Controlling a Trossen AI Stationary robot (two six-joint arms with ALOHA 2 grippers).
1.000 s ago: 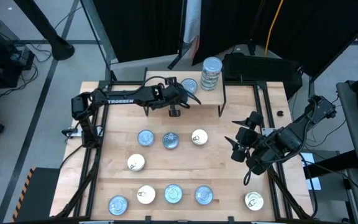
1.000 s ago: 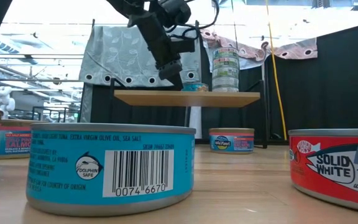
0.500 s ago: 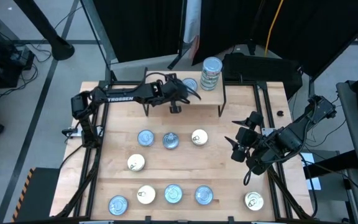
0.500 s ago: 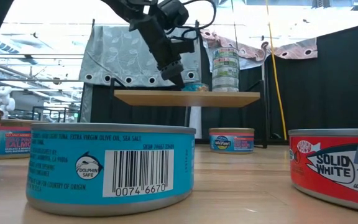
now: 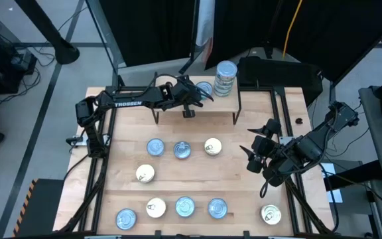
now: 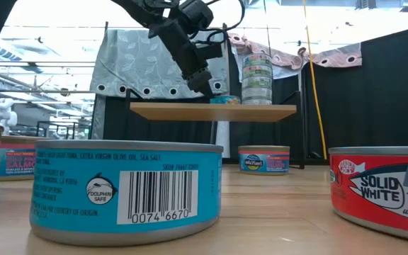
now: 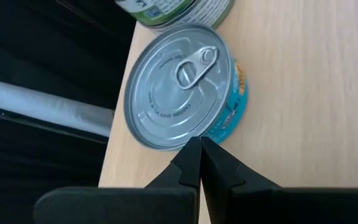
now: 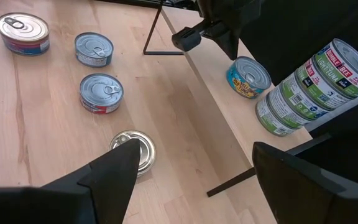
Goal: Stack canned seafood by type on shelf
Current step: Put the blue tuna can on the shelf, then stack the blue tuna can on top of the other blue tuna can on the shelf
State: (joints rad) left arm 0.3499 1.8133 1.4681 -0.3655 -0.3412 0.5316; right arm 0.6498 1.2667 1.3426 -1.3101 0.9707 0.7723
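From above, the left gripper hovers over the shelf, fingers pressed shut with nothing between them, just beside a teal tin that lies next to a stack of green-banded tins. Judging by this, the teal tin starts a second pile, one type to each. Nine more tins lie singly on the desk, round lids up, some silvery-blue, some cream. The right gripper waits over the desk's right side, fingers spread wide and empty.

At desk height, the shelf is a thin pale board on black legs; the left gripper points down at its top, close to the low teal tin, with the stack rising beside it. Near the lens stand a blue paper-labelled tin and a red one.

The left wrist view shows the closed fingers meeting at the teal tin's rim; its lid is dull brushed metal with a pull ring, resting near the shelf's edge.

The right wrist view shows the shelf with teal tin and stack, loose tins below.
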